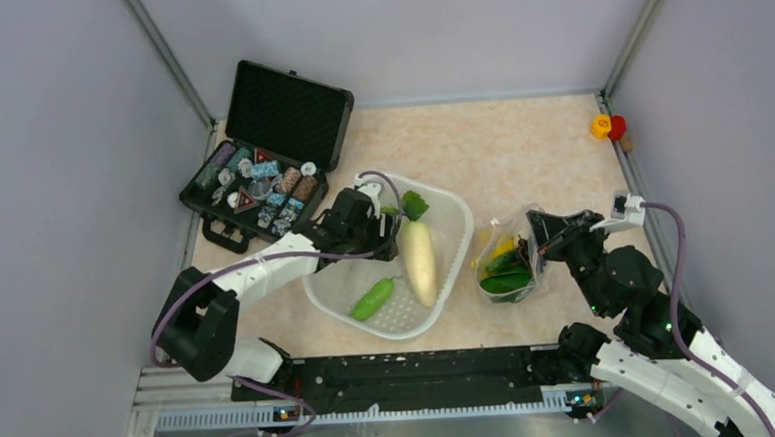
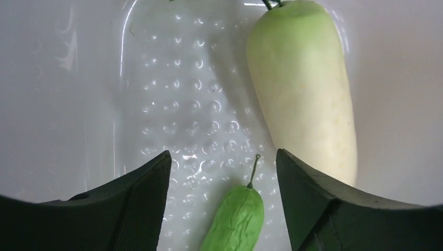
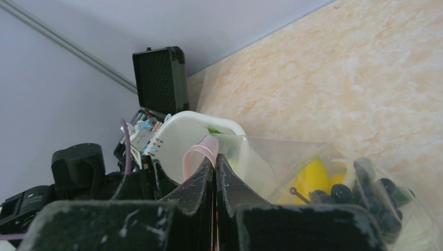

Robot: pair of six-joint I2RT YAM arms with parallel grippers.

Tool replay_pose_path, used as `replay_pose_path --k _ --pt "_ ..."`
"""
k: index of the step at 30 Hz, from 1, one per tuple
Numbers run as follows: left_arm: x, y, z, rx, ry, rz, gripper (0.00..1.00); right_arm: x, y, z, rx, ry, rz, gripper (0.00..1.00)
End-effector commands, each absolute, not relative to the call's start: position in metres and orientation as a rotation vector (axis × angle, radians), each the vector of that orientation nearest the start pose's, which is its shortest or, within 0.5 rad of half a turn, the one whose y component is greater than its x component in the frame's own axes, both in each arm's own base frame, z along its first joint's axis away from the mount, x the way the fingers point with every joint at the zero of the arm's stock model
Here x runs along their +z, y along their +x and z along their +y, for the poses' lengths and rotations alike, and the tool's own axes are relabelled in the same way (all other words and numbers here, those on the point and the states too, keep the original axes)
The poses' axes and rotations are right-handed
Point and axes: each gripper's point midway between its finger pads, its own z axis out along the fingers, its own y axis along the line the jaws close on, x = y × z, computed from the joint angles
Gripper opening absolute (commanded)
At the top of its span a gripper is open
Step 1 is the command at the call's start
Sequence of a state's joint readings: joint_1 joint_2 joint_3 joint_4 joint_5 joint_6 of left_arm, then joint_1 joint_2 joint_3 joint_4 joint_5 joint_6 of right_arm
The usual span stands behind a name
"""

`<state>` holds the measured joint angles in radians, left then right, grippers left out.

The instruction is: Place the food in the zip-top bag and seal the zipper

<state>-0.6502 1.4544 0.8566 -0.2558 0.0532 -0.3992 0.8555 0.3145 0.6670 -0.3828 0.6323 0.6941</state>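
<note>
The white radish (image 1: pixel 420 260) and green cucumber (image 1: pixel 372 299) lie in the white tub (image 1: pixel 452 210). My left gripper (image 1: pixel 388 226) is open over the tub; in the left wrist view the left gripper (image 2: pixel 223 162) has the cucumber (image 2: pixel 236 222) below the gap between its fingers and the radish (image 2: pixel 305 89) to the right. The clear zip-top bag (image 1: pixel 507 257) lies right of the tub, holding green leaves, the yellow pepper (image 3: pixel 313 175) and dark grapes (image 3: pixel 376 196). My right gripper (image 3: pixel 214 160) is shut on the bag's pinkish zipper strip (image 3: pixel 201 152), holding the mouth up.
An open black case (image 1: pixel 261 175) with small colourful trinkets sits at the back left. A small yellow and red object (image 1: pixel 607 126) lies in the far right corner. Grey walls close in the table on three sides.
</note>
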Motion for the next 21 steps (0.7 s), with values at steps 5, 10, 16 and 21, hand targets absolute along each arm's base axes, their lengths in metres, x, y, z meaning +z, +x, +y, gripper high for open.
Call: replay_pose_path --k 5,10,16,21 --pt "0.114 0.237 -0.244 -0.718 0.458 2.390 0.83 0.300 0.202 0.109 0.720 0.379 1.581 0.00" --pt "0.095 0.196 -0.231 -0.791 0.408 2.512 0.84 0.294 0.202 0.108 0.711 0.389 1.592 0.00" --pt "0.100 0.199 -0.241 -0.873 0.383 2.455 0.87 0.295 0.206 0.110 0.706 0.382 1.579 0.01" --pt "0.119 0.224 -0.265 -0.920 0.411 2.396 0.88 0.297 0.206 0.113 0.707 0.370 1.590 0.01"
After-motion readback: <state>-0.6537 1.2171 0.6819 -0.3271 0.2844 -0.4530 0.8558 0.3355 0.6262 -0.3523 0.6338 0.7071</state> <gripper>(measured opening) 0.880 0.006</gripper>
